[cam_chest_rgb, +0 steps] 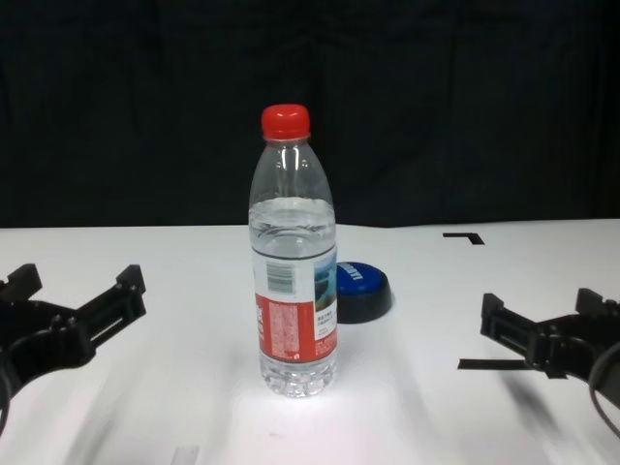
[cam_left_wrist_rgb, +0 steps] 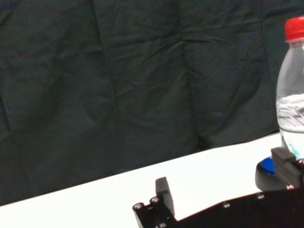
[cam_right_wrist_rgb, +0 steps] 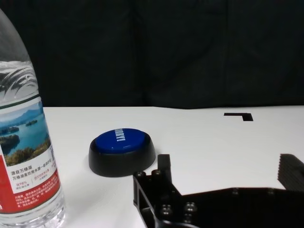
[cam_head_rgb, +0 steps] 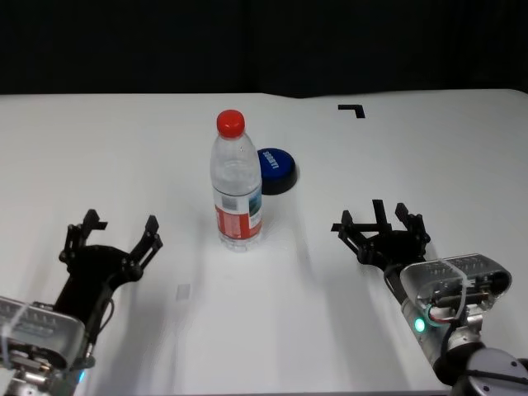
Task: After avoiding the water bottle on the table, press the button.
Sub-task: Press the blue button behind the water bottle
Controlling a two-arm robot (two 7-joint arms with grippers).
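**On the table: bottle guards the button**

On the white table (cam_head_rgb: pixel 124 140), the water bottle (cam_head_rgb: pixel 237 186) stands upright near the middle, and the blue button (cam_head_rgb: pixel 276 169) sits just behind it, toward the robot's right, partly hidden in the chest view. The left gripper (cam_head_rgb: pixel 113 235) hovers low, well apart from the bottle, fingers spread. The right gripper (cam_head_rgb: pixel 381 227), also spread and empty, has the clearer line: its wrist view shows the button unobstructed beside the bottle. I judge the press is best made by the right arm, swinging in from the right side, keeping clear of the bottle, then descending squarely onto the dome. A black tape mark (cam_head_rgb: pixel 352 109) lies farther back.
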